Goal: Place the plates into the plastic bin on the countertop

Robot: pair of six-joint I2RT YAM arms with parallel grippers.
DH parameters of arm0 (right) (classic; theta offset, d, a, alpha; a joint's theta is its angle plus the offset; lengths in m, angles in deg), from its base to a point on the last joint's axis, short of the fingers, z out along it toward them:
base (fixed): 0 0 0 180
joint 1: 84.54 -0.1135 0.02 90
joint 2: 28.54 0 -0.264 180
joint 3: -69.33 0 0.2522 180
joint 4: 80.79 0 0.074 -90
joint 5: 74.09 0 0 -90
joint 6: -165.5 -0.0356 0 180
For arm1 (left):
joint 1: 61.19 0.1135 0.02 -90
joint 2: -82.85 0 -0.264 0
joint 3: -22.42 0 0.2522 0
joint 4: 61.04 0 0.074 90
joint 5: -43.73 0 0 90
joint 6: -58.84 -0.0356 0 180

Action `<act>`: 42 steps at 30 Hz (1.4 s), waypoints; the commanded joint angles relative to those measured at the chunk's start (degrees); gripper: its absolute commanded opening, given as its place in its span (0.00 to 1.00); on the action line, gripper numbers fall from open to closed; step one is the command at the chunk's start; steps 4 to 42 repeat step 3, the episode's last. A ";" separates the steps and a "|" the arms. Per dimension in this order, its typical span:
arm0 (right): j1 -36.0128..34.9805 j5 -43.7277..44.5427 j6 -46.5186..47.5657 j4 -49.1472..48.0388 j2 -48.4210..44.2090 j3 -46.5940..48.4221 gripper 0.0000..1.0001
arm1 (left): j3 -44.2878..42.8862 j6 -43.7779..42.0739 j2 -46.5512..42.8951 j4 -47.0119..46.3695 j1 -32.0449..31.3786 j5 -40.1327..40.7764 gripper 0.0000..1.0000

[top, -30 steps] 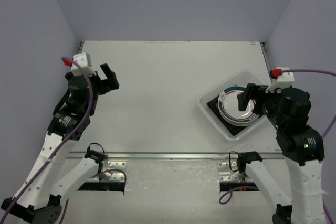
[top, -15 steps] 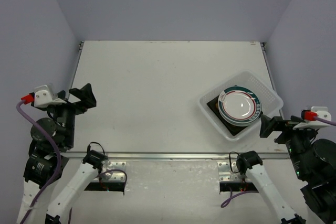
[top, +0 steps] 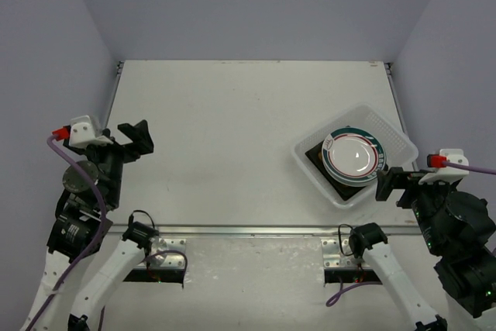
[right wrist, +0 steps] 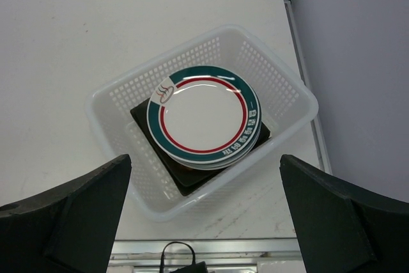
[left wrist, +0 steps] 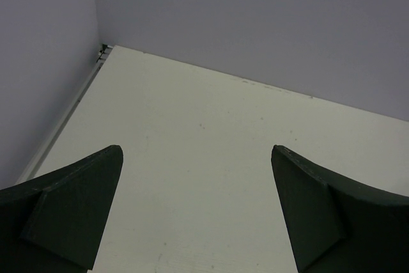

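Left gripper (top: 136, 139) spread wide, nothing between its two dark fingers (left wrist: 70, 209), raised over the left side of the countertop (top: 232, 114) and well apart from the plastic bin (top: 391, 131). Right gripper (top: 391, 184) likewise parted and empty, held just beside the bin's near right wall; through its own camera, two finger tips framing the bin from above. One bin only, translucent white with gridded walls, set at an angle on the right side of the countertop, near the right edge. Inside it, one stack of plates (right wrist: 203, 114). On top, a round white plate (top: 354, 153) with a teal rim band, a red ring and one small reddish motif at its edge. Under that, rims of further round plates (right wrist: 220, 164) peeping out on the near side: at least one, exact number not to be told. At the bottom, a square dark plate (right wrist: 185, 180), corners jutting past the round ones, flat on the bin floor; whether one or two of these, not to be told. Two arms, two purple cables (top: 477, 167), one to each wrist, and one metal strip (top: 248, 230) along the countertop's front.
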 commanded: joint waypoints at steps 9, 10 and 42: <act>-0.38 0.75 -0.13 -2.47 0.95 0.19 0.99 | 1.81 0.40 0.01 -3.90 -0.57 -1.56 1.00; -0.38 0.75 -0.13 -2.47 0.95 0.19 0.99 | 1.81 0.40 0.01 -3.90 -0.57 -1.56 1.00; -0.38 0.75 -0.13 -2.47 0.95 0.19 0.99 | 1.81 0.40 0.01 -3.90 -0.57 -1.56 1.00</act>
